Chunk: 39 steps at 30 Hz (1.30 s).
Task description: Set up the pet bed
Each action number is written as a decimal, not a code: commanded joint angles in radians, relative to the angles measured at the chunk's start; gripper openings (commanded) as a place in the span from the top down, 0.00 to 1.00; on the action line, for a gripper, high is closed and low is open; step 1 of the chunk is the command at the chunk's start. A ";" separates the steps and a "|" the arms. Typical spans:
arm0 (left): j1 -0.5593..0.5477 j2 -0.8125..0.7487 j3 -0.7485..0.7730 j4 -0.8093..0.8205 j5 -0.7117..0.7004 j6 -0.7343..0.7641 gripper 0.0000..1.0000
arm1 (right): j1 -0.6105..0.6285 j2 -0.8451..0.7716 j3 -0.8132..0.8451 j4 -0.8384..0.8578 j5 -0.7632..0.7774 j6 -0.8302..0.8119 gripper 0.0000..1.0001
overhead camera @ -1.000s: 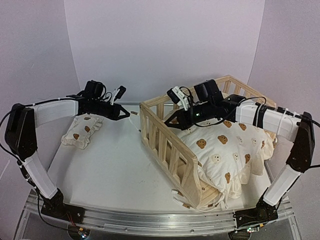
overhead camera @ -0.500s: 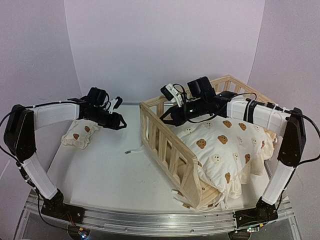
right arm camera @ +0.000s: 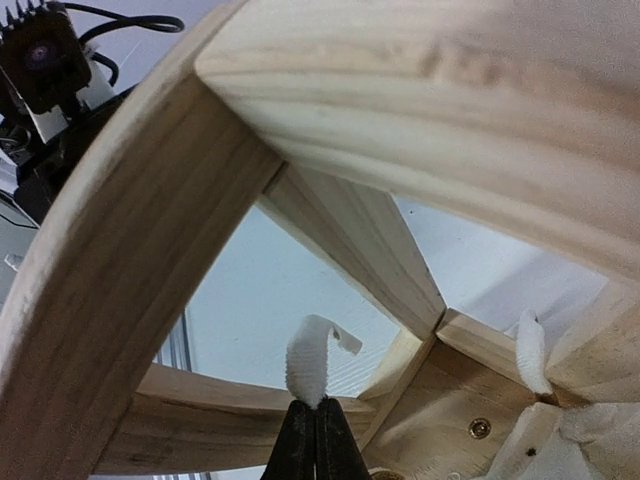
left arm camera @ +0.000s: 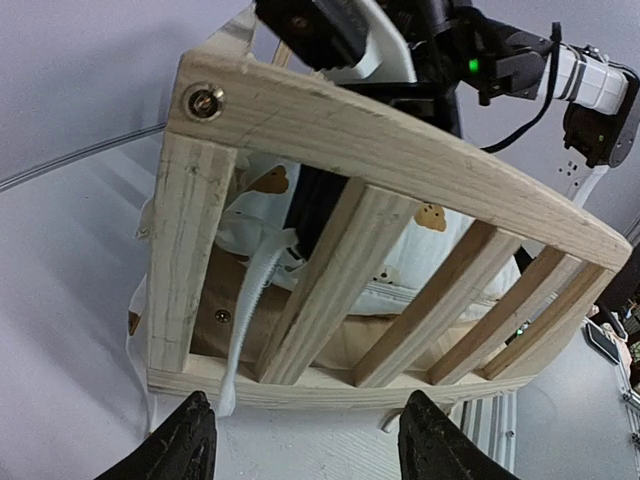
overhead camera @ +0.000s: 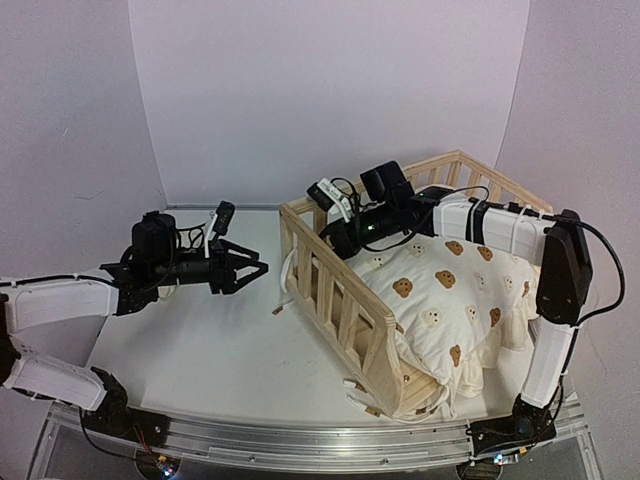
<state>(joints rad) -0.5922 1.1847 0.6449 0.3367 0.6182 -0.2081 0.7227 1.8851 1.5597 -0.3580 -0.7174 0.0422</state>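
The pet bed's pine frame (overhead camera: 340,305) stands right of centre, with the cream bear-print cushion (overhead camera: 450,295) inside it. My left gripper (overhead camera: 247,270) is open and empty, just left of the frame's slatted side. In the left wrist view that gripper (left arm camera: 307,420) faces the slats (left arm camera: 330,290), and a white cushion tie (left arm camera: 250,320) hangs out through them to the table. My right gripper (overhead camera: 334,245) reaches into the frame's far left corner. In the right wrist view it (right arm camera: 315,425) is shut on a short white tie (right arm camera: 310,360) behind the rail (right arm camera: 150,270).
A loose tie end (overhead camera: 283,295) lies on the white table (overhead camera: 210,340) beside the frame. Another tie (right arm camera: 530,350) sticks up at the corner post. More ties trail at the frame's near end (overhead camera: 365,400). Grey walls close in on three sides.
My left gripper opened and let go of the tie, which fell beside the frame; the left gripper rose a little. The right gripper moved left into the frame's corner, still shut.
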 commanded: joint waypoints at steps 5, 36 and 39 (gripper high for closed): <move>-0.006 0.252 0.116 0.201 0.044 0.032 0.34 | 0.003 -0.007 0.011 0.071 -0.111 -0.010 1.00; -0.037 0.052 -0.217 0.005 -0.165 -0.233 1.00 | 0.134 -0.323 0.069 -0.344 0.598 0.195 0.16; -0.037 0.021 -0.251 0.004 -0.114 -0.281 1.00 | 0.199 -0.272 0.129 -0.365 0.681 0.166 0.11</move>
<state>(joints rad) -0.6292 1.2606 0.4259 0.3389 0.4374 -0.4030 0.8444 1.5539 1.6135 -0.6876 -0.1535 0.2317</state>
